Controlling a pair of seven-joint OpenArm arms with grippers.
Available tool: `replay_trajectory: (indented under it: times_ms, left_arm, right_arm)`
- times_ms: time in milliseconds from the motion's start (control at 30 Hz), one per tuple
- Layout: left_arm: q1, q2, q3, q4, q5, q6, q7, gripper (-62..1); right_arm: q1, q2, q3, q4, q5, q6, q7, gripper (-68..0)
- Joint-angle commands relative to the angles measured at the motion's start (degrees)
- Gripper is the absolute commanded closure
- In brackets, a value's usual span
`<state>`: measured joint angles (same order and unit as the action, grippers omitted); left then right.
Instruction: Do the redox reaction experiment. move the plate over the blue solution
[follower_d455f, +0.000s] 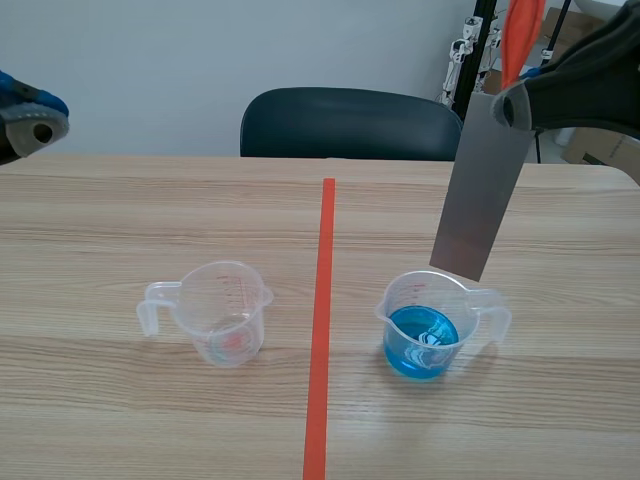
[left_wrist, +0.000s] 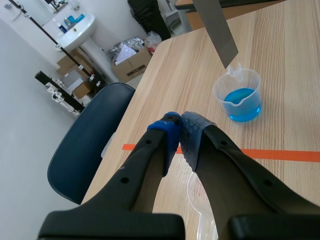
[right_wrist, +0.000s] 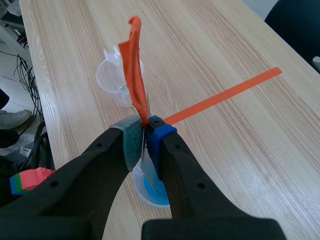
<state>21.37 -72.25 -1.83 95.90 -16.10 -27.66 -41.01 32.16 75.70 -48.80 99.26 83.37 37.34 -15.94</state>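
A grey metal plate (follower_d455f: 482, 190) with an orange tab (right_wrist: 136, 70) at its top hangs tilted from my right gripper (follower_d455f: 510, 105), which is shut on its upper end. Its lower corner sits just above the far rim of the clear beaker of blue solution (follower_d455f: 430, 325), right of the tape line. The left wrist view shows the plate (left_wrist: 216, 27) over that beaker (left_wrist: 240, 97). Between my right gripper's (right_wrist: 146, 130) pads I see the plate edge-on, with the blue solution (right_wrist: 152, 192) below. My left gripper (left_wrist: 180, 127) is shut on nothing, raised at the far left (follower_d455f: 30, 120).
An empty clear beaker (follower_d455f: 215, 310) stands left of the orange-red tape line (follower_d455f: 322, 330); its rim shows under my left gripper (left_wrist: 200, 200). A dark chair (follower_d455f: 350, 125) is at the table's far edge. Boxes and stands lie beyond the table.
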Motion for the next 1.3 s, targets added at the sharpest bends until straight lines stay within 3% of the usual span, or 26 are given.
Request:
replay_trajectory:
  times_ms: [0,300,567,700,833,1267]
  left_arm:
    - [-1.8,1.9,2.4,-1.0,0.1,0.0,0.3,-3.8]
    - [-16.0,10.5,17.5,-1.0,12.7,-1.3,6.2,-3.8]
    - [-27.2,17.2,27.3,-1.1,12.8,-1.7,16.3,-3.9]
    - [-31.6,20.1,32.0,-2.3,12.8,-4.9,20.3,-3.9]
    - [-35.8,23.3,36.3,-4.6,12.9,-5.6,23.1,-4.0]
    - [-44.4,32.5,41.8,-9.7,13.0,-5.5,27.4,-4.0]
  right_arm:
    - [0.9,0.6,1.2,0.4,0.7,0.2,0.9,-0.6]
    - [1.3,0.6,1.3,0.4,0.6,0.6,0.9,-0.6]
    - [1.3,0.6,2.8,0.4,0.2,1.3,1.3,-0.6]
    - [1.3,0.6,3.1,0.4,0.2,1.3,1.2,-0.6]
    - [1.3,0.6,3.1,0.4,0.2,1.5,1.2,-0.6]
    - [1.3,0.6,3.1,0.4,-0.7,1.7,1.2,-0.6]
